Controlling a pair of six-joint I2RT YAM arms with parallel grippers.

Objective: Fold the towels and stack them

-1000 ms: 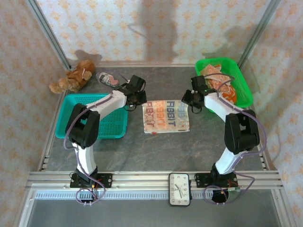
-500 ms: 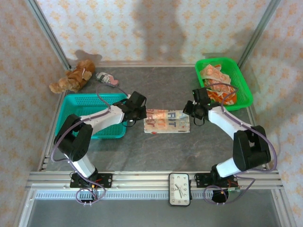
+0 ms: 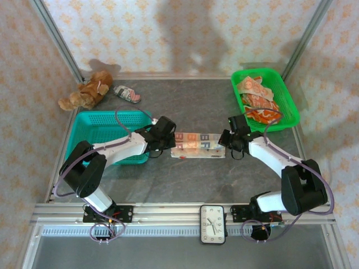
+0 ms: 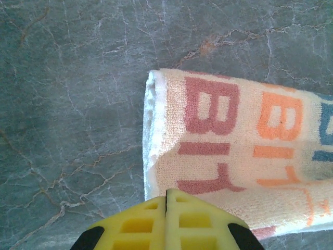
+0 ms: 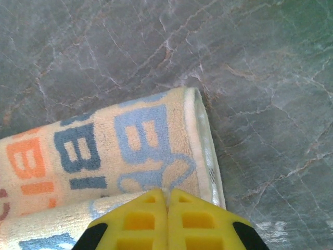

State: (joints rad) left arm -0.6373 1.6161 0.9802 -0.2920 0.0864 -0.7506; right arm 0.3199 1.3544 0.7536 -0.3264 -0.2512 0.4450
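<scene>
A cream towel [image 3: 197,145] with coloured "RABBIT" lettering lies mid-table as a narrow folded strip. My left gripper [image 3: 170,140] is at its left end and my right gripper [image 3: 224,141] at its right end. In the left wrist view the yellow fingers [image 4: 197,219] are shut, gripper [image 4: 166,191] pinching the upper layer of the towel [image 4: 234,130]. In the right wrist view the gripper [image 5: 167,190] is likewise shut on the folded-over edge of the towel [image 5: 104,151]. More towels [image 3: 257,101], cream and orange, lie crumpled in the green basket [image 3: 289,103].
A teal basket [image 3: 101,126] stands left of the towel, under the left arm. A brown teddy bear [image 3: 84,93] and a small striped shoe [image 3: 128,93] lie at the back left. A clock [image 3: 212,224] sits on the front rail.
Both grippers have come toward the near edge, drawing the towel's far edge over itself. The towel went from an open square to a narrow folded strip.
</scene>
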